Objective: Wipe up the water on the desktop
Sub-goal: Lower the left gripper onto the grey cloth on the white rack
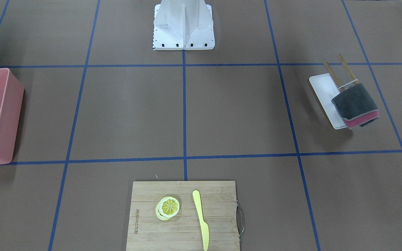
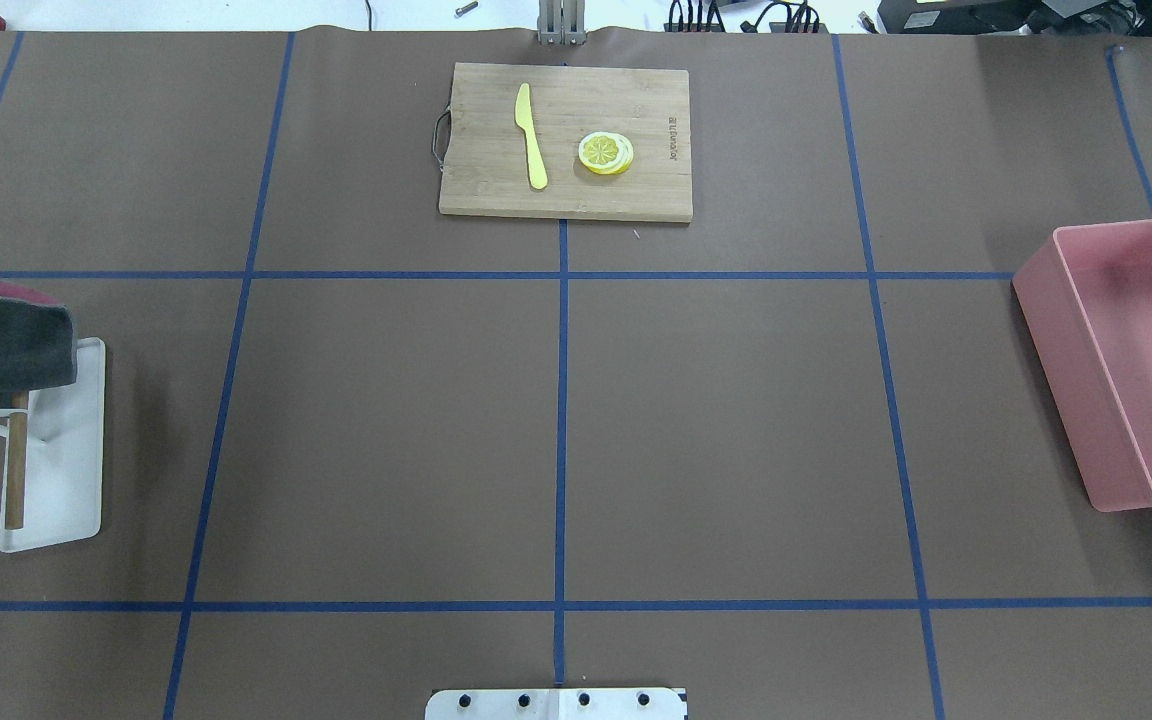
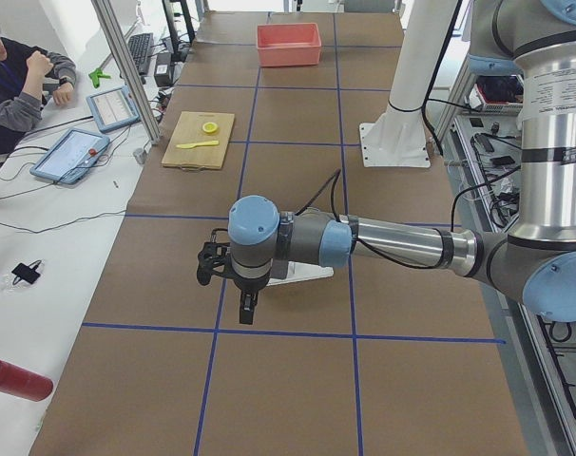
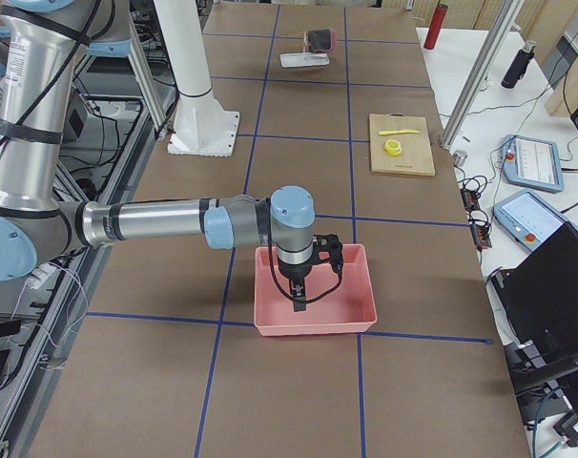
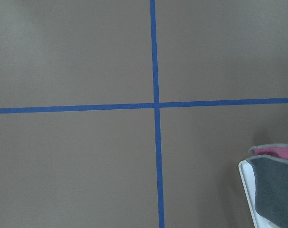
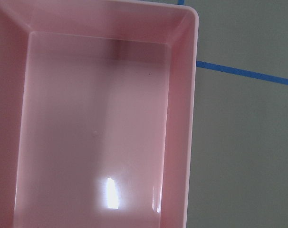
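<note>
The desktop (image 2: 386, 430) is a matte brown surface with blue tape lines; I see no water on it. A grey cloth (image 2: 4, 348) over a pink cloth hangs on a wooden rack on a white tray (image 2: 61, 500) at the robot's left. It also shows in the front view (image 1: 355, 101) and the left wrist view (image 5: 277, 192). My left gripper (image 3: 246, 306) hangs above the bare table near the tray; I cannot tell if it is open or shut. My right gripper (image 4: 299, 298) hangs over the pink bin (image 4: 316, 291); I cannot tell its state either.
A bamboo cutting board (image 2: 566, 140) with a yellow knife (image 2: 531, 135) and lemon slices (image 2: 606, 153) lies at the far middle. The pink bin (image 2: 1126, 360) stands at the right. The white robot base (image 1: 183, 26) is at the near middle. An operator (image 3: 17, 81) sits beside the table.
</note>
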Available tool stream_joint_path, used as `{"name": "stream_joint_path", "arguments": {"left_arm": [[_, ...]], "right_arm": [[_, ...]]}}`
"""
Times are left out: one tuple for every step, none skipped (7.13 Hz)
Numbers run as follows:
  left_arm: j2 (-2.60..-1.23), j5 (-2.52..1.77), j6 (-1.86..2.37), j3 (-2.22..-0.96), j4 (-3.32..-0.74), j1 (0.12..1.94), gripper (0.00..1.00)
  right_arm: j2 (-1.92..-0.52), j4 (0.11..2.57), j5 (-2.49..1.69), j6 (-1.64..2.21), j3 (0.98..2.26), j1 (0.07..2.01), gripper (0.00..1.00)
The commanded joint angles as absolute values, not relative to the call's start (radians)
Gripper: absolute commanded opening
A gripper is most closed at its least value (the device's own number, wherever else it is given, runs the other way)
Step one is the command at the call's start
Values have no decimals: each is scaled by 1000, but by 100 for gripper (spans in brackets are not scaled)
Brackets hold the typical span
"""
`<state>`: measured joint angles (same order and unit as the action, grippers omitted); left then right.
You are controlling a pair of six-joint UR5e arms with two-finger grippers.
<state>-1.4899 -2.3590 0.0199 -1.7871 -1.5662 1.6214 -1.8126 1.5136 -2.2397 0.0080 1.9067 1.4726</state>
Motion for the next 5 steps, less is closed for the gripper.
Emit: {"name": "stream_joint_path", "arguments": {"left_arm": [[-1488, -2359, 20, -1789, -1566, 1618, 98], [-1488, -2359, 20, -1796, -1566, 1618, 98], [-1489, -2358, 20, -1798, -1566, 1618, 98], [-1488, -2356, 20, -1798, -1565, 1618, 98], [-1486, -2350, 20, -1795, -1565, 1618, 98]], "right_arm": [[-1813, 1513, -2241, 12, 1907, 1473, 100], [-1813, 1511, -2241, 12, 1908, 1473, 100], [-1818, 1514, -2240, 9, 1908, 1473, 100], [-1816, 1513, -2231, 9, 1908, 1473, 100], [-1813, 1513, -2230, 9, 1910, 1473, 100]]}}
